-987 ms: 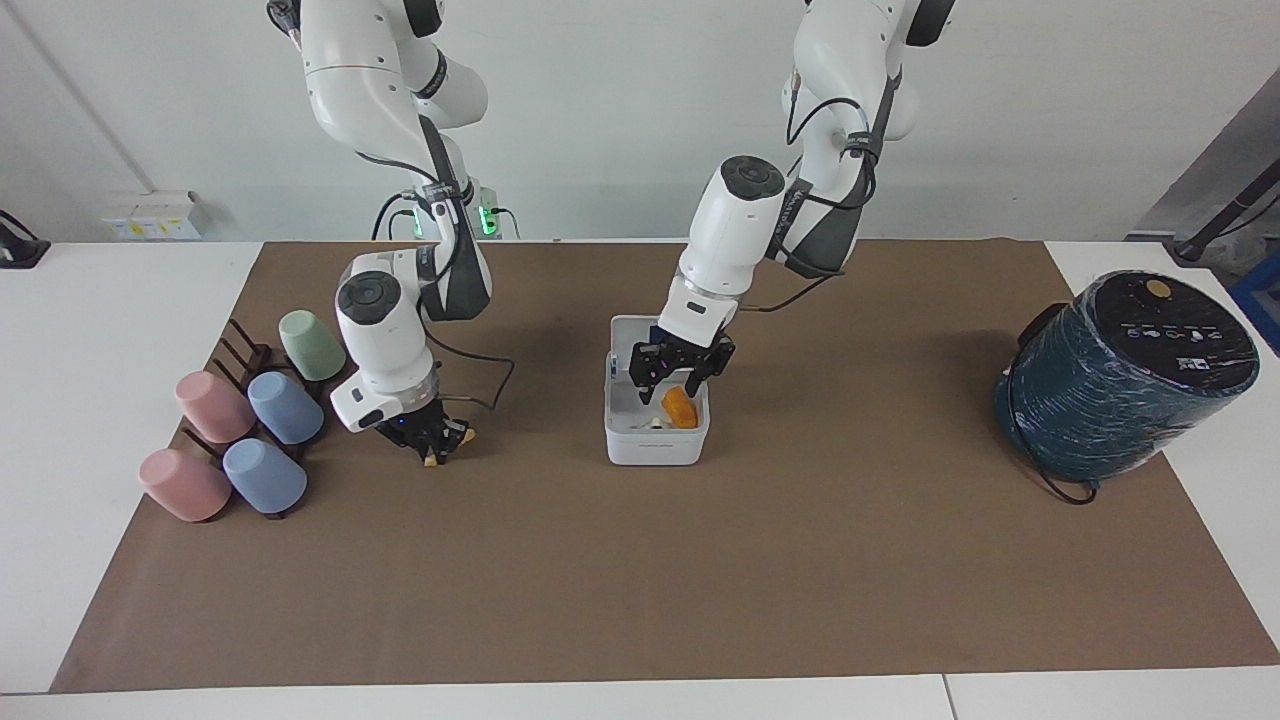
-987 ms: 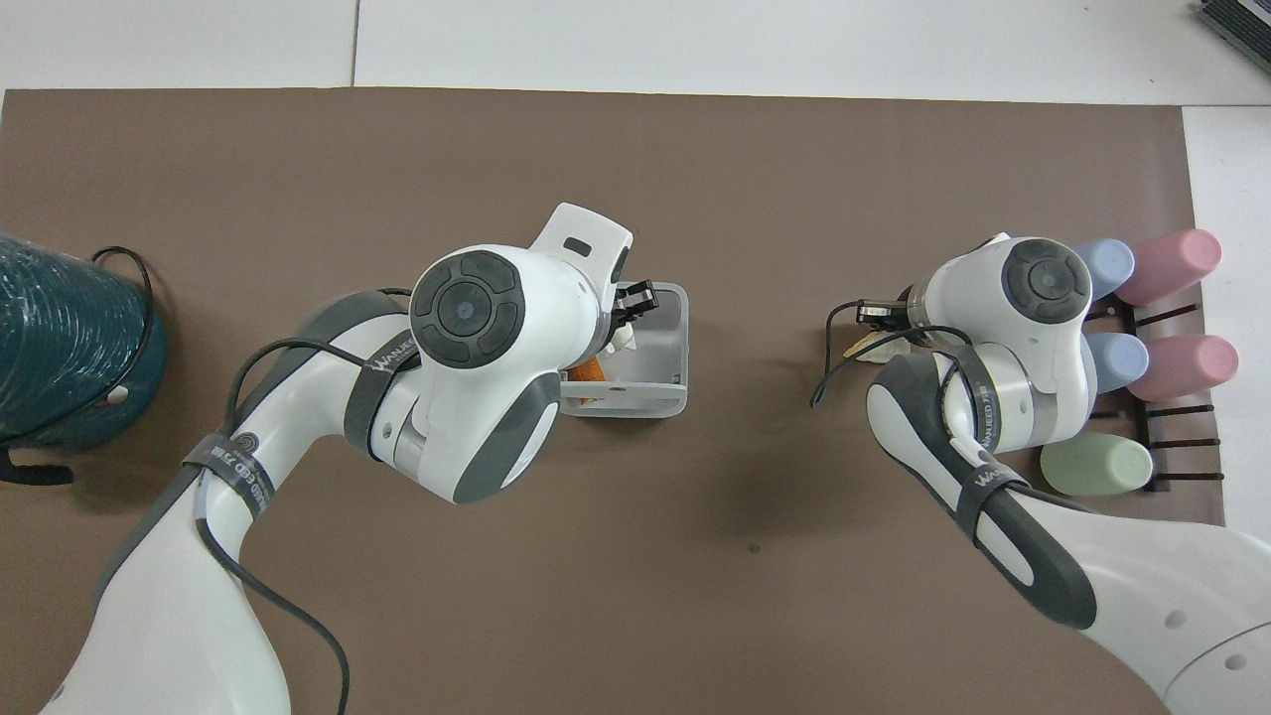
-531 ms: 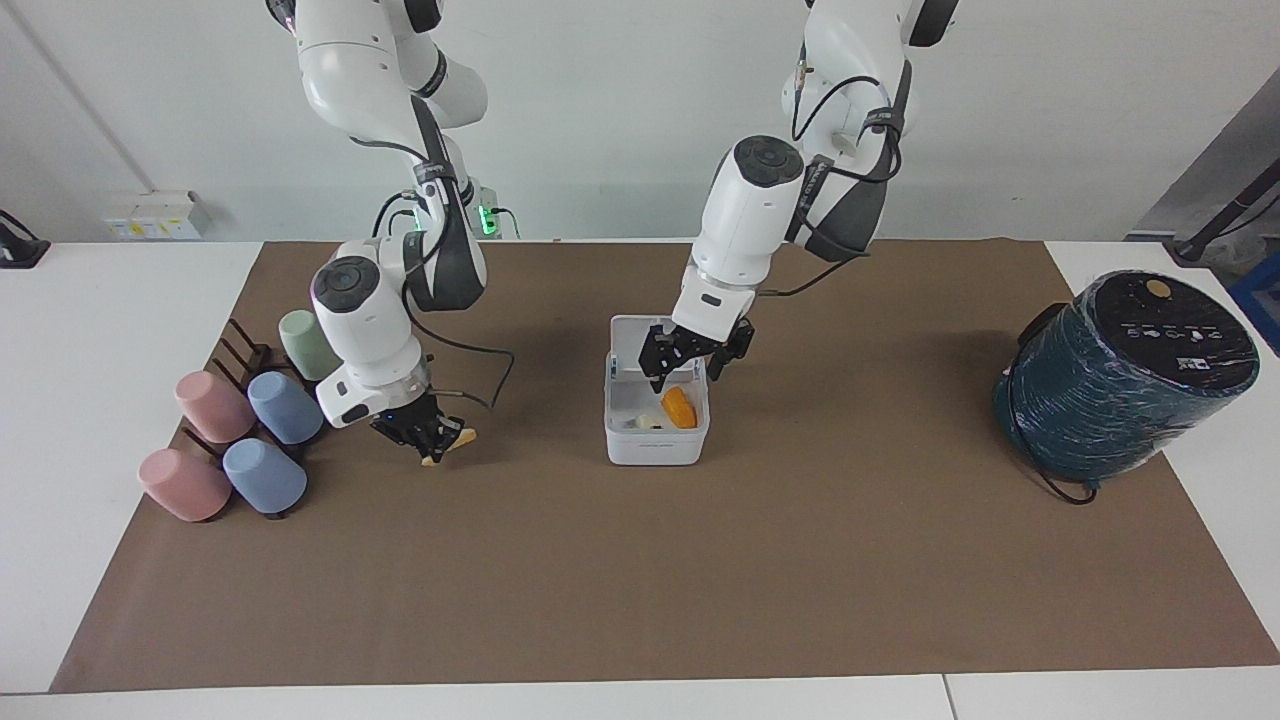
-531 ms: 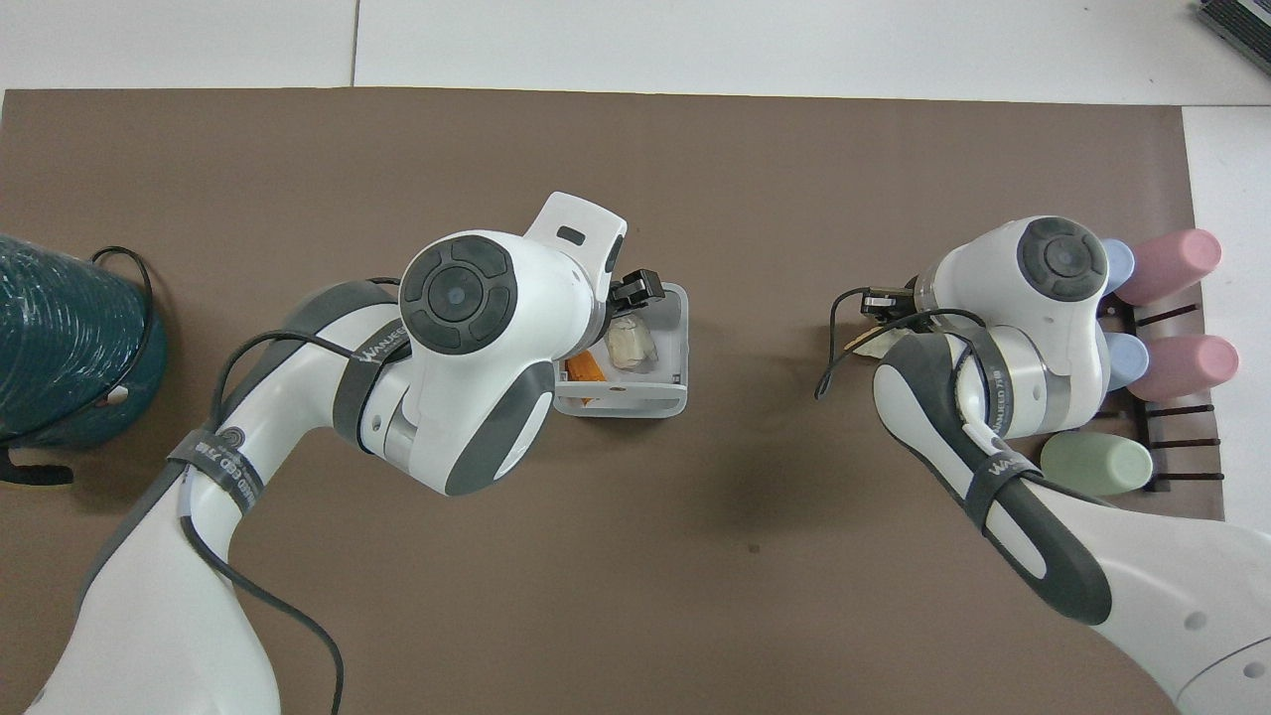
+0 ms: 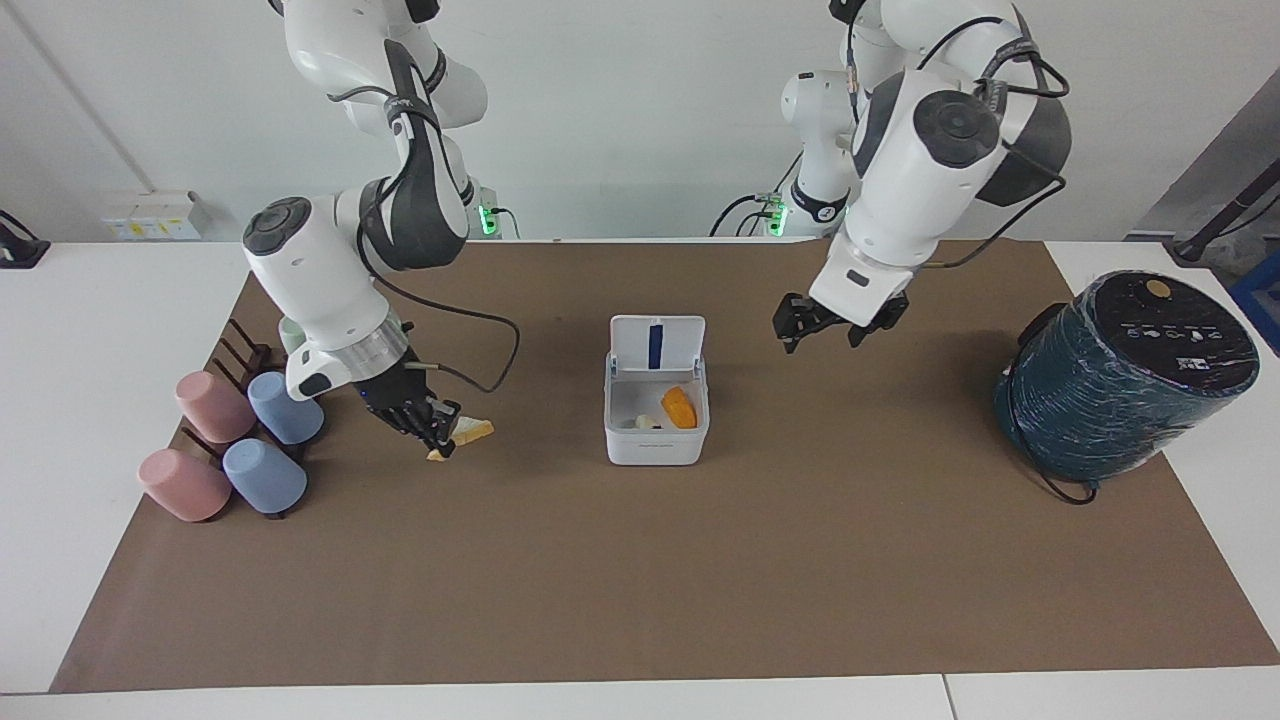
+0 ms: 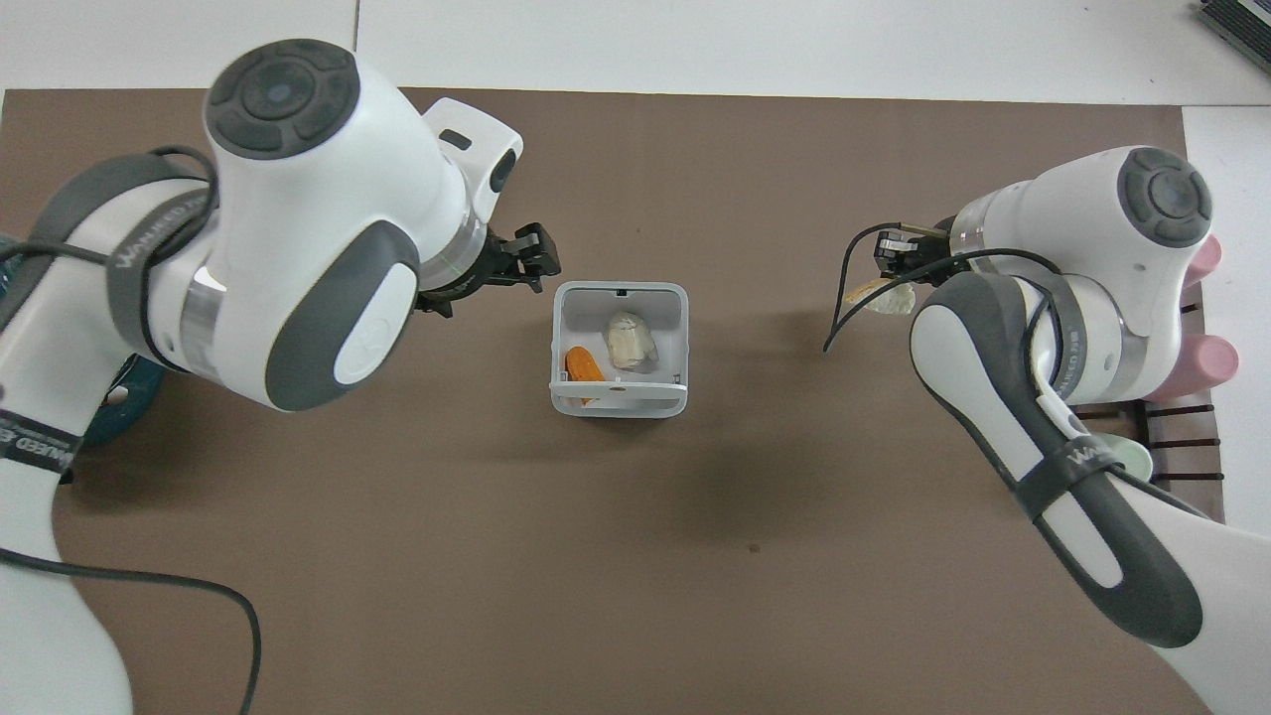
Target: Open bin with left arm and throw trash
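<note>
The white bin (image 5: 655, 445) stands mid-mat with its lid (image 5: 657, 345) upright, blue strip showing. Inside lie the orange corn piece (image 5: 680, 407) and the white paper wad (image 5: 645, 422); both also show in the overhead view, corn (image 6: 583, 365) and wad (image 6: 631, 341), within the bin's rim (image 6: 685, 338). My left gripper (image 5: 825, 333) is open and empty, raised over the mat beside the bin toward the left arm's end. My right gripper (image 5: 437, 432) is shut on the pale bread wedge (image 5: 472, 431), high over the mat between the cups and the bin; the wedge also shows in the overhead view (image 6: 884, 296).
Several pastel cups (image 5: 265, 472) lie on a dark rack (image 5: 240, 350) at the right arm's end. A big dark-teal wrapped cylinder (image 5: 1120, 375) with a black cable stands at the left arm's end. A brown mat (image 5: 640, 580) covers the table.
My left gripper has risen out of the bin and swung toward the left arm's end; the lid stays open. My right gripper has lifted the bread wedge higher.
</note>
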`<state>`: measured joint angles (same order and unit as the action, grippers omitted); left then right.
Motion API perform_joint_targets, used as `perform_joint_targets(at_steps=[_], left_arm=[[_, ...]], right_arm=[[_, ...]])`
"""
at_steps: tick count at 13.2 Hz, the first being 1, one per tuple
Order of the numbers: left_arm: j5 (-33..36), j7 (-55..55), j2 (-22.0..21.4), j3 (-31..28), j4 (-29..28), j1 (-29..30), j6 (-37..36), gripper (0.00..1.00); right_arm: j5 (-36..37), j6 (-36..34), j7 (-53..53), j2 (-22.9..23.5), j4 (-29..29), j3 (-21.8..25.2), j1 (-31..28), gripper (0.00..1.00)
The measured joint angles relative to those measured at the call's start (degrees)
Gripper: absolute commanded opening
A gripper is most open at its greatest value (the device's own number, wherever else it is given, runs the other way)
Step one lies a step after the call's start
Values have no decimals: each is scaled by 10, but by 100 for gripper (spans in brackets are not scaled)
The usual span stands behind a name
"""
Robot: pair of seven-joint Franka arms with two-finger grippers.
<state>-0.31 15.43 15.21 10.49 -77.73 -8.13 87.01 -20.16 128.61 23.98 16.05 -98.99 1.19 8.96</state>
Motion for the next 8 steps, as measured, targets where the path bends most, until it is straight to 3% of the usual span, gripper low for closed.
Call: perform_joint_targets(at_steps=[3,8], left_arm=[[30,-129,-48,0,1,47,-44,92],[41,-146,-95,3,-69,50,-46,92]], right_arm=[[-35,25,90,2,10,-9,52,0],[-35,70,208,12,8,-11,141,0]])
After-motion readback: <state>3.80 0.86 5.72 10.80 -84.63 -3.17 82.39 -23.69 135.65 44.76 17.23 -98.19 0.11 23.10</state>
